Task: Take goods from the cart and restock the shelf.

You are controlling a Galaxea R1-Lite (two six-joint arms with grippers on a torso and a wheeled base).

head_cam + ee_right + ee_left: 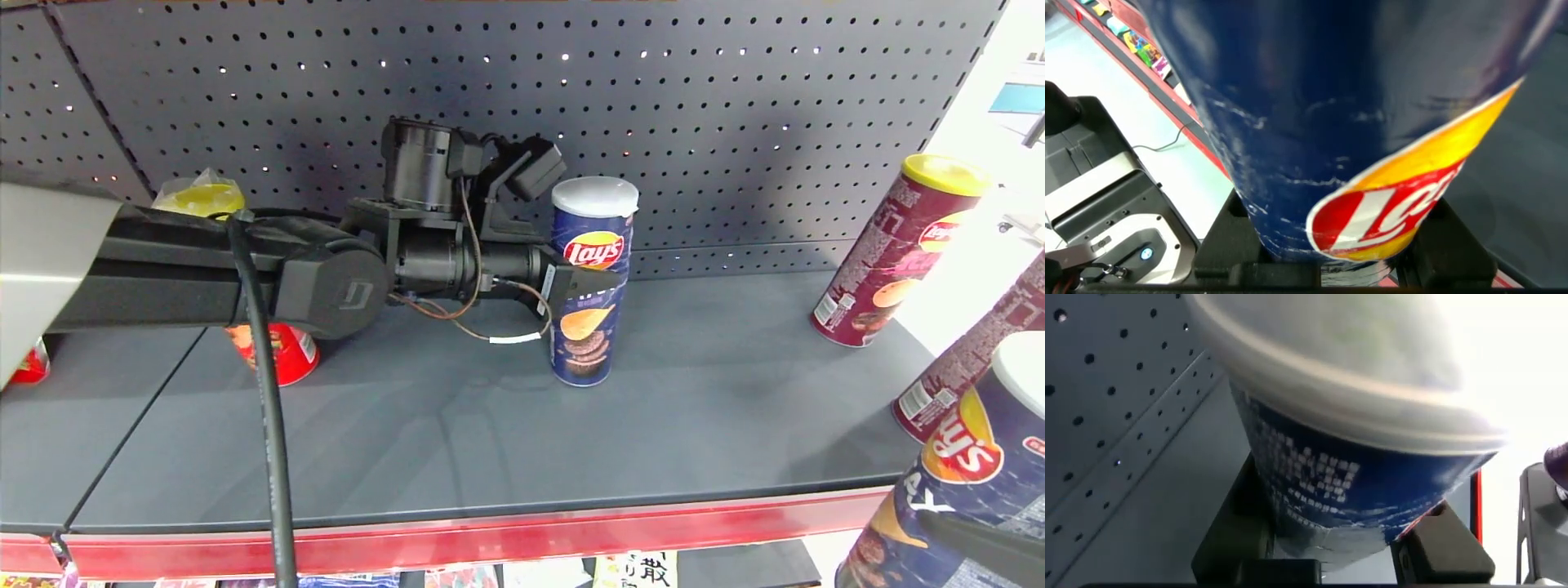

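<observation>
A blue chip can [593,286] with a white lid stands upright on the grey shelf [457,441], near the pegboard back. My left gripper [589,282] comes in from the left and is opening around its middle. In the left wrist view the can [1347,465] sits between the two dark fingers [1237,531]. A second blue chip can [971,474] is at the lower right, in front of the shelf edge. In the right wrist view my right gripper [1339,249] is shut on this can [1315,122].
Two maroon cans [898,253] [971,359] stand at the shelf's right end. A red can [277,355] with a yellow lid stands behind my left arm, another red one [33,363] at the far left. A red strip [490,531] runs along the shelf's front edge.
</observation>
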